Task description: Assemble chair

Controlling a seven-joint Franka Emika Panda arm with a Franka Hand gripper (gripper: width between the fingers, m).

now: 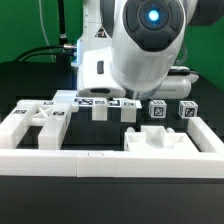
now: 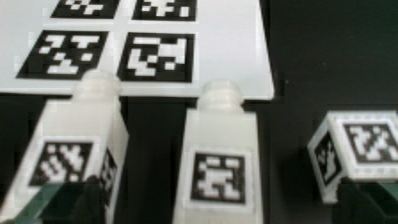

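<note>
The chair is in loose white tagged pieces. In the wrist view two long legs point(image 2: 80, 140) point(image 2: 222, 150) lie side by side, with a cube-like block point(image 2: 365, 145) beside them. My gripper point(image 2: 217, 215) is open above the middle leg. Two dark blurred fingers show at the picture's edge, and nothing is held. In the exterior view the arm point(image 1: 140, 45) hangs over the legs point(image 1: 100, 110) point(image 1: 128, 112) and hides the fingers. Two blocks point(image 1: 157, 110) point(image 1: 187, 110) stand at that view's right, a chunky piece point(image 1: 35, 122) at its left, and a slab point(image 1: 155, 140) in front.
The marker board point(image 2: 125, 40) lies just beyond the leg ends. A long plain white rail point(image 1: 100, 165) runs along the front and up both sides of the black table, fencing in the pieces. Cables and a green backdrop stand behind.
</note>
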